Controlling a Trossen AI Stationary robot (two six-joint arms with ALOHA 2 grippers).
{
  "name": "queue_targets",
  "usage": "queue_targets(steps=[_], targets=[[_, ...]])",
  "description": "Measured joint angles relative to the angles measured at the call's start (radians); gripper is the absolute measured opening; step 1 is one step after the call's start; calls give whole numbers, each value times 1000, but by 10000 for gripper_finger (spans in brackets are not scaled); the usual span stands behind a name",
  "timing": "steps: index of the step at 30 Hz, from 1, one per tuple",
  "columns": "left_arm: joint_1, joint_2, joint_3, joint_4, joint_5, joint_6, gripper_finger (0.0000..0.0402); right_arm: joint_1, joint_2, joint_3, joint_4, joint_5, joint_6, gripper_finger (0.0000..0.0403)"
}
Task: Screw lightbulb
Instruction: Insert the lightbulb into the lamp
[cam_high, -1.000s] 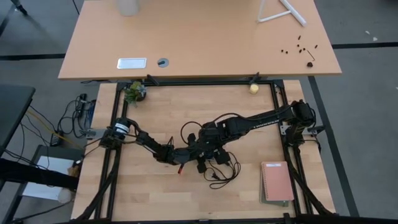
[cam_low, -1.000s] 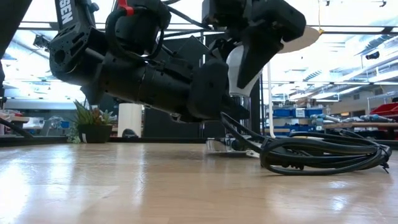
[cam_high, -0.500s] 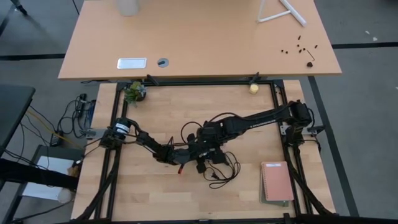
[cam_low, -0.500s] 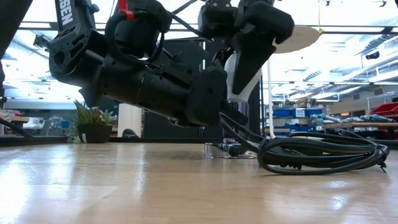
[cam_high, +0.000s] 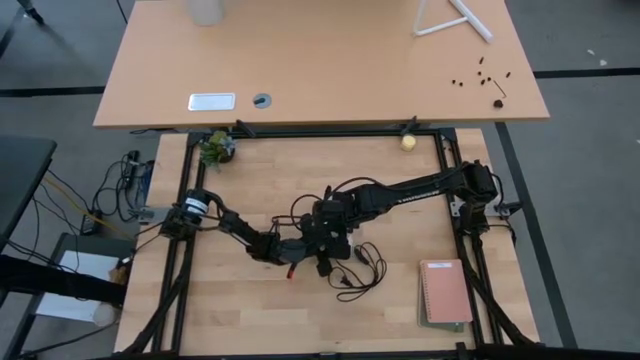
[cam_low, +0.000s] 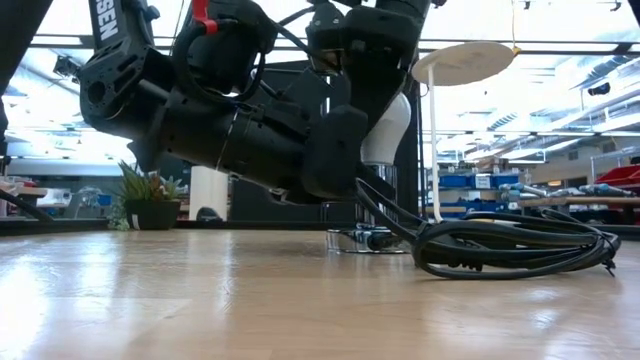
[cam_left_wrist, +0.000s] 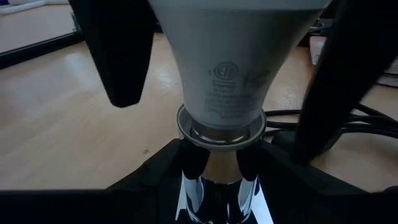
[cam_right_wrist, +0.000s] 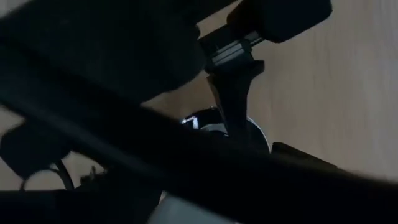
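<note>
The white lightbulb (cam_left_wrist: 230, 62) stands upright, its screw base down in the mouth of a silver socket (cam_left_wrist: 221, 186) near the table's middle. My left gripper (cam_left_wrist: 221, 171) comes in low from the left and is shut on the socket. My right gripper (cam_low: 375, 95) hangs over it from above, one dark finger on each side of the bulb (cam_low: 390, 130). In the high view both grippers meet at the table's middle, where my right gripper (cam_high: 325, 238) hides bulb and socket. The socket's black cord (cam_low: 510, 250) lies coiled beside it. My left gripper pinches the socket's shiny neck (cam_left_wrist: 199, 186) between its two fingers, just under the rim that takes the bulb. The fingers come nearly level from the table's left. The socket stands upright in the hold. My right gripper has the bulb's wide white body between its two fingers (cam_left_wrist: 121, 56), coming from above and pointing steeply down. The place of contact lies above the left wrist view's edge. The bulb stands upright, its base in the socket's rim (cam_left_wrist: 186, 127).
The cord's loops (cam_high: 355, 268) spread toward the near right of the grippers. A pinkish notebook (cam_high: 445, 292) lies near the right front corner. A small plant (cam_high: 215, 147) and a yellowish ball (cam_high: 408, 142) sit at the far edge.
My right gripper has rolled about its own downward line over the socket: in the low view its fingers have swung a little way round the bulb. The bulb has stayed upright over the socket.
</note>
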Motion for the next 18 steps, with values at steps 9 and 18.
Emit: queue_targets(steps=[9,18], targets=[[1,-2,3,-8,3,1,199,-2,-49,-4,-22,11,-33,326],[14,-2,3,-9,4,0,202,-6,-58,88,-41,11,-107,364]])
